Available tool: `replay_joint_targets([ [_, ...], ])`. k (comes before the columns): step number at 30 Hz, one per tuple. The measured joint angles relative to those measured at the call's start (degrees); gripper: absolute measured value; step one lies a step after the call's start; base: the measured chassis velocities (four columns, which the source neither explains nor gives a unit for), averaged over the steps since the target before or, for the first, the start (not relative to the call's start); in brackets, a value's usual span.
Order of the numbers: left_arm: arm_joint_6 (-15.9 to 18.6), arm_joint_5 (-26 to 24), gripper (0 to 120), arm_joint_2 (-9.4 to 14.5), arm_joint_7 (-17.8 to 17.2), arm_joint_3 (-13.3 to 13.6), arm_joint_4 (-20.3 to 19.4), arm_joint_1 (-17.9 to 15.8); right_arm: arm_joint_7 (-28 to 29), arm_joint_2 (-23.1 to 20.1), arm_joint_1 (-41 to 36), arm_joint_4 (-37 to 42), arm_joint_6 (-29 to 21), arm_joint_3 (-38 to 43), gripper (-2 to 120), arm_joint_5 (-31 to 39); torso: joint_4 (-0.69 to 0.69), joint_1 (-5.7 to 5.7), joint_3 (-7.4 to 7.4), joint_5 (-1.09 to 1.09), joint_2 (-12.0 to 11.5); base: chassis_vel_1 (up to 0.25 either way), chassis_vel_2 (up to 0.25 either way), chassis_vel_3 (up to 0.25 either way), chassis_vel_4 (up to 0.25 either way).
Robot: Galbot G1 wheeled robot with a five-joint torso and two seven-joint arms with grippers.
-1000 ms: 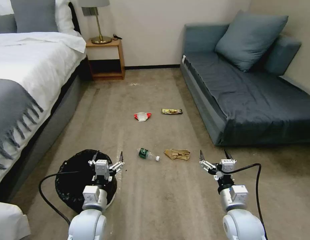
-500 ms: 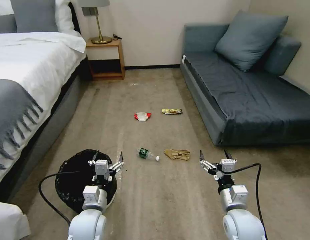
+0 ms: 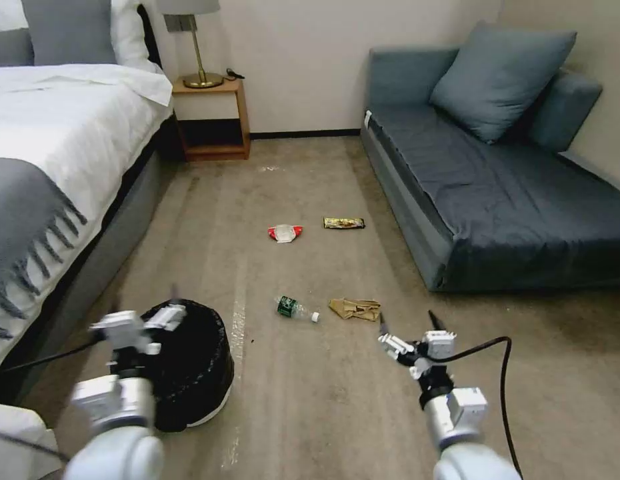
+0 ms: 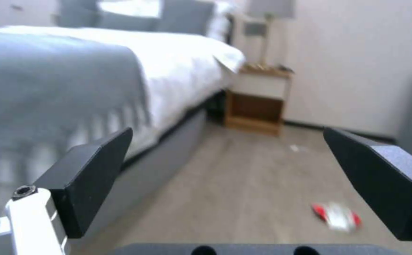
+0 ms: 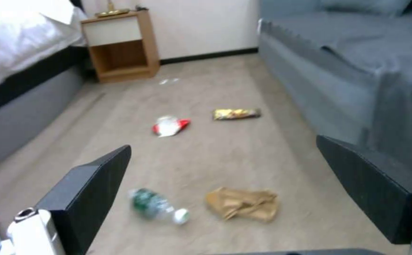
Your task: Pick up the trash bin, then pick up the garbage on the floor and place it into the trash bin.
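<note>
Both spread: left gripper (image 3: 145,319) beside crinkly-bagged round trash bin (image 3: 193,363), right gripper (image 3: 409,328) near crumpled paper (image 3: 355,309)

the head view looks forward and down from high up over a bedroom floor (image 3: 303,393), with a bed (image 3: 50,153) along the robot's left, a sofa (image 3: 497,193) along its right and a nightstand (image 3: 212,117) against the far wall. the left wrist view sits well above the floor, looking between its own two dark fingers (image 4: 90,177) along the bed (image 4: 73,81) toward the nightstand (image 4: 258,99). the right wrist view, also raised, looks between its fingers (image 5: 92,191) up the floor between the bed and the sofa (image 5: 352,63). all three views share the nightstand and a red-and-white wrapper (image 3: 285,232).
</note>
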Motion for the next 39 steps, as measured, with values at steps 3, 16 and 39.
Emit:
replay_joint_targets([
  [3,1.05,-3.98,100,0.31,-3.2,-3.56,-4.72,1.81,1.44,0.43,-4.17,5.22,-3.07,-3.73,100,0.0,0.01,0.0,0.0,0.03,0.0,0.0,0.0,0.0,0.0],
  [16,3.61,-4.65,100,6.73,-3.66,-5.22,-2.21,2.74,2.63,-1.9,-5.59,5.98,-0.8,-3.64,100,3.21,-0.01,0.0,0.0,-0.03,0.0,0.0,0.0,0.0,0.0],
  [39,10.62,-6.3,97,10.94,-4.09,-5.54,16.28,0.67,5.36,-1.96,-4.59,3.56,1.64,-3.41,100,2.32,0.0,0.0,0.0,0.02,0.0,0.0,0.0,0.0,0.0],
])
